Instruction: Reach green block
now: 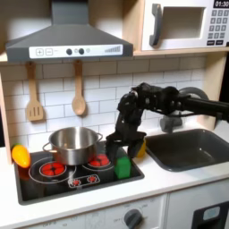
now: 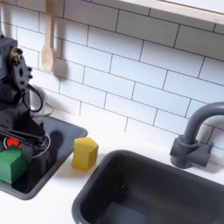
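Observation:
The green block (image 1: 122, 167) stands upright on the front right corner of the black stovetop (image 1: 54, 183); in the second exterior view the green block (image 2: 10, 164) is at the left edge. My gripper (image 1: 126, 152) hangs just above it, pointing down, its fingers apart with nothing between them. In the second exterior view the gripper (image 2: 24, 143) sits directly over the block's top, very close to it. The yellow block (image 2: 85, 152) stands on the white counter to the right of the stove, apart from the gripper.
A steel pot (image 1: 73, 143) sits on the stove left of the gripper. A yellow item (image 1: 20, 155) lies at the stove's far left. The dark sink (image 2: 149, 188) and grey faucet (image 2: 194, 131) are on the right. Spatula and spoon (image 1: 79, 94) hang on the tiled wall.

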{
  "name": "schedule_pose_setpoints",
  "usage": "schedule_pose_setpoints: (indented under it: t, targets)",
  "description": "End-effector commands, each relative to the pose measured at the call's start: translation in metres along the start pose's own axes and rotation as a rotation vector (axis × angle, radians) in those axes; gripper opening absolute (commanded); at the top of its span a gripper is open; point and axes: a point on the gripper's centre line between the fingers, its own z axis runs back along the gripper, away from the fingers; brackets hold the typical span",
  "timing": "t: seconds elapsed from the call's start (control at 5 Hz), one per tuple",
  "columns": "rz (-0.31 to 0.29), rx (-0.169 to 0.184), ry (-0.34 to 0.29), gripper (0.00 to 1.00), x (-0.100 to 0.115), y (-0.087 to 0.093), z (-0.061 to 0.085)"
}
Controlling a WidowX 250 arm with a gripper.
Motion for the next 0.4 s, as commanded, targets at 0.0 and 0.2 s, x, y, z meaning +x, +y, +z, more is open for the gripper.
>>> schedule_pose_setpoints:
  t: [0.0, 0.2]
  targets:
    - [-0.012, -0.005, -0.001, 1.0, 0.0037, -0.0079, -0.007]
    - [-0.017, -0.005, 0.003, 1.0, 0.007, -0.0102, -0.0128]
